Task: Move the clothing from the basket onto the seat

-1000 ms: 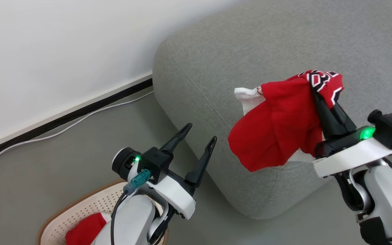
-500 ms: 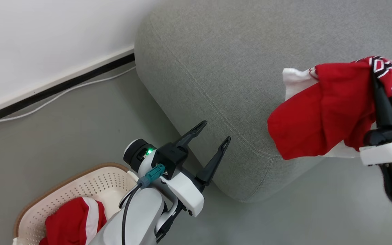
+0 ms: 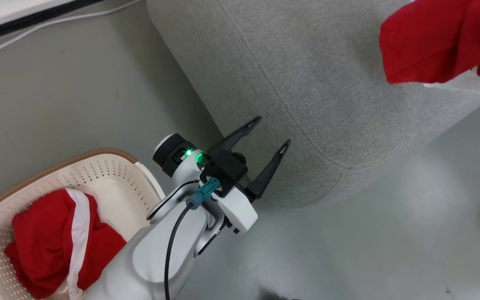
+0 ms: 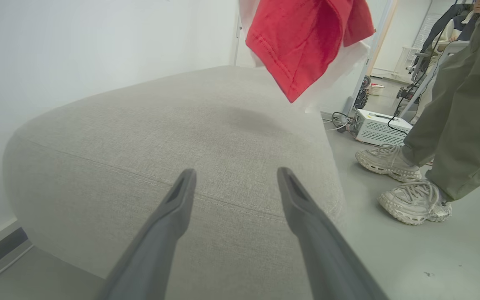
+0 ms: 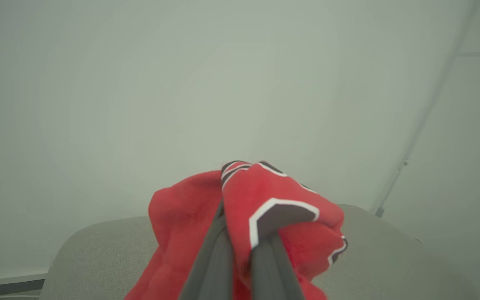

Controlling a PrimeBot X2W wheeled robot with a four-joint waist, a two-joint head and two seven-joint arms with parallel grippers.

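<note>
In the head view, the left gripper (image 3: 272, 131) hovers empty with its fingers wide apart, at the rounded corner of the grey seat (image 3: 306, 83). Just beside its arm, the basket (image 3: 98, 152) stands on the floor (image 3: 77, 83) with a striped red garment (image 3: 44, 241) bunched inside. A lifted red garment (image 3: 440, 37) hangs over the seat at the upper right.

In the left wrist view, the spread fingers point at the seat's side. The lifted red garment dangles above the cushion, clear of it. A person's legs (image 4: 452, 125) stand to the right.

In the right wrist view, the right gripper (image 5: 240, 254) has its fingers together, clamped on the lifted red garment above the seat.
</note>
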